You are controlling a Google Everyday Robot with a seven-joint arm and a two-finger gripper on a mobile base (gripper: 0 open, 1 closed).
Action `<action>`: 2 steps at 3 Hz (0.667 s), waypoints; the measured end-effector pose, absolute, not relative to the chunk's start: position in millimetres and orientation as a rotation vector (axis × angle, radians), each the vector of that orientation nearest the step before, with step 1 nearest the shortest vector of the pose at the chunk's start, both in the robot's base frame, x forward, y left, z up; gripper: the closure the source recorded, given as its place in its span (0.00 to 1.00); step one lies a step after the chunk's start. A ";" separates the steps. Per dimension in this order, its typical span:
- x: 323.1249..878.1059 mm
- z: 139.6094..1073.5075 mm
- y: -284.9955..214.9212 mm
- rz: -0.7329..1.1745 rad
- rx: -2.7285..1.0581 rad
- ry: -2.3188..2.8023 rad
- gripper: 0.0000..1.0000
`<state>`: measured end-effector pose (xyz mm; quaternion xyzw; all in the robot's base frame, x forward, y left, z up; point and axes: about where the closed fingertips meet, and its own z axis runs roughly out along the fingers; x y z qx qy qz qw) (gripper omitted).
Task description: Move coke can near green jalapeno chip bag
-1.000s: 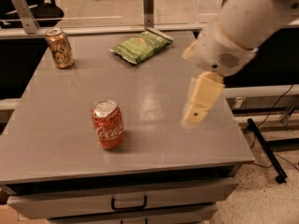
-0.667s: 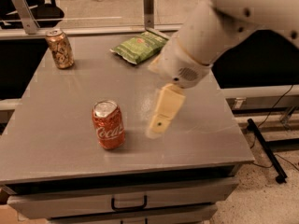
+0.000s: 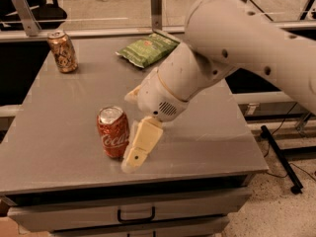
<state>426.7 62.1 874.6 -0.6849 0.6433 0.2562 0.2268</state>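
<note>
Camera view looks down on a grey table (image 3: 59, 147) with a drawer in its front, whose dark handle (image 3: 136, 215) shows at the bottom edge. The coke can (image 3: 112, 131) stands upright on the front left part of the tabletop, its silver top up and the white script facing the camera. The gripper (image 3: 140, 144) hangs just beside the can on its right, a cream-coloured piece slanting down and to the left until its tip is close to the table surface near the can's base. It looks to be touching the can's side or nearly so; which of the two cannot be told. The gripper stands open. The white arm (image 3: 237, 38) comes in from the upper right and ends in a rounded wrist above the gripper.

The green jalapeno chip bag (image 3: 147, 49) lies flat near the table's rear edge, well apart from the coke can and partly behind the arm. A gold-brown can (image 3: 62, 51) stands upright at the rear left corner, far from both.
</note>
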 end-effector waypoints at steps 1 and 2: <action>423.4 862.4 81.0 0.814 -1.833 1.735 0.00; 426.6 858.4 97.3 0.889 -1.770 1.709 0.17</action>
